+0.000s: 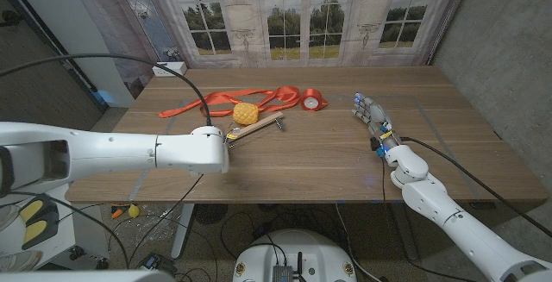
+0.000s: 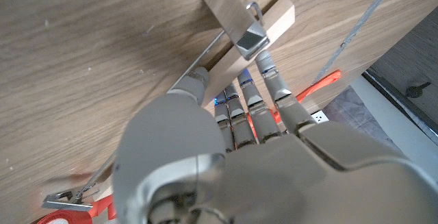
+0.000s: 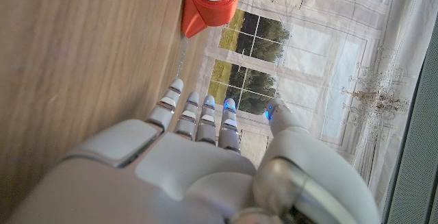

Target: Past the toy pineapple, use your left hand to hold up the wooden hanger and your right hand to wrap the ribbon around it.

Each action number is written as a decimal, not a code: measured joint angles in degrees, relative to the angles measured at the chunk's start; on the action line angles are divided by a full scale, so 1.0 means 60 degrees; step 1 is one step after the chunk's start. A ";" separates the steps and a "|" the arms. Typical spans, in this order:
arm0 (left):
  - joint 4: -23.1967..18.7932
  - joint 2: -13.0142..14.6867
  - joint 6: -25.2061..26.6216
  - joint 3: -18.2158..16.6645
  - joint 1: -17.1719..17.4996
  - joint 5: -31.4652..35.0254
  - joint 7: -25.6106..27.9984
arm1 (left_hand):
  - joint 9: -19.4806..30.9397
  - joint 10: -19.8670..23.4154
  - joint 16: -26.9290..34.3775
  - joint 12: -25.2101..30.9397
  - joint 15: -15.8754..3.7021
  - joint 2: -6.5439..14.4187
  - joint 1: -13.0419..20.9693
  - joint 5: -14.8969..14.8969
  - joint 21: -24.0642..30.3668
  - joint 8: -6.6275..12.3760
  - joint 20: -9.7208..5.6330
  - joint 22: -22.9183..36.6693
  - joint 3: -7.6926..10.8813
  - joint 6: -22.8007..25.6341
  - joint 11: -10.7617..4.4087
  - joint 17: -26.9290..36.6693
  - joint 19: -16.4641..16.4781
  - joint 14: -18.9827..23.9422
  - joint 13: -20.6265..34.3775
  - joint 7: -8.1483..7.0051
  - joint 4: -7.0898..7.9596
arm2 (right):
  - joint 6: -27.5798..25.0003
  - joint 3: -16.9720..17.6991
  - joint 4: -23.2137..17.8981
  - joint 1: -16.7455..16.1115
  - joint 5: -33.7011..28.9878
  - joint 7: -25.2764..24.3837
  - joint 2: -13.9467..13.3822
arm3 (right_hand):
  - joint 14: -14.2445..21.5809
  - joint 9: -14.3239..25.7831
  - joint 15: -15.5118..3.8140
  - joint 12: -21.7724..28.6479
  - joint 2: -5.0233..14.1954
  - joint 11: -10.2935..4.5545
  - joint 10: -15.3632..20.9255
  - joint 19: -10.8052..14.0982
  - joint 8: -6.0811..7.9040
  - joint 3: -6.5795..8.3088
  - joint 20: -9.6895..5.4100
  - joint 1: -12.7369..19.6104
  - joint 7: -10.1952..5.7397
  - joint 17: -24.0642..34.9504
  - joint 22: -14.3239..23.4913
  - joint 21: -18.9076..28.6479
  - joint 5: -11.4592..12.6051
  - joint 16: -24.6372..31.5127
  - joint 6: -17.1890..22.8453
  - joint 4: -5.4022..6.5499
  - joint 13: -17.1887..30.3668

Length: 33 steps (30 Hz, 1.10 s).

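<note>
Hanger (image 1: 259, 127): laid on the table (image 1: 293, 157) just in front of the pineapple (image 1: 246, 111); in the left wrist view its wooden bar (image 2: 253, 35) is seen with a metal clip (image 2: 250, 38) at the end.
Long axis: run across the table, angled — one end toward the left hand, the other toward the spool, slightly farther from the robot.
Left hand (image 1: 226, 137): brought to the near end of the hanger; fingers (image 2: 263, 94) are stretched along the bar, thumb on its other side. Whether the bar is actually pinched cannot be told; it is judged a grasp being set, since this end is the nearest to lift by.
Ribbon (image 1: 216, 101): orange, trailed flat behind the pineapple, ending in a spool (image 1: 312, 100) beside the hanger's far end.
Right hand (image 1: 373, 118): fingers spread and extended, nothing held — placed apart from the spool, pointed away from the robot, judged to be waiting until the hanger is raised.
</note>
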 measured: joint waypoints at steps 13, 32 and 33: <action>0.0308 0.0077 -0.1044 -0.0987 0.1948 0.3652 -0.0422 | 0.0198 0.1776 0.1174 0.1363 0.1250 0.0783 0.1418 -0.0139 0.0967 0.0688 0.0368 0.0134 0.0519 0.1716 0.1265 0.0337 0.1138 0.1922 0.0842 0.1710 -0.0140 | -0.0092 0.0041 -0.0338 -0.0192 -0.0216 -0.0349 -0.0106 | 0.0051 0.0000 0.0050 0.0000 0.0000 0.0000 -0.0001 0.0000 0.0000 0.0000 0.0000 0.0000 0.0000 -0.0001 0.0000 0.0000 0.0000 0.0000 -0.0001 0.0000 0.0000; -0.0009 0.0146 -0.2526 -0.3669 0.5022 0.8364 -0.1964 | 0.0211 0.1767 0.2257 0.1888 0.1210 0.0774 0.1604 0.0508 0.1485 0.0805 -0.0429 0.0248 0.0301 0.2009 0.1076 0.2116 0.1380 0.2199 0.2408 0.1857 0.0282 | -0.0072 0.0109 -0.0633 -0.0394 -0.0440 -0.0632 -0.0214 | 0.0050 0.0000 0.0050 0.0000 0.0000 0.0000 -0.0001 0.0034 0.0000 0.0001 0.0035 0.0001 0.0000 -0.0002 0.0000 0.0000 0.0000 0.0000 -0.0001 0.0000 0.0000; -0.0079 0.0134 -0.2581 -0.3857 0.5211 0.8711 -0.1974 | 0.0211 0.1733 0.2257 0.1958 0.1196 0.0774 0.1604 0.0520 0.1485 0.1088 -0.0395 0.0276 0.0301 0.1986 0.1043 0.2204 0.1343 0.2212 0.2522 0.1833 0.0282 | -0.0059 0.0109 -0.0633 -0.0394 -0.0443 -0.0634 -0.0214 | 0.0052 0.0000 0.0048 0.0000 0.0000 0.0000 -0.0001 0.0035 0.0000 0.0001 0.0034 0.0001 0.0000 -0.0002 0.0000 0.0000 0.0000 0.0000 -0.0001 0.0000 -0.0001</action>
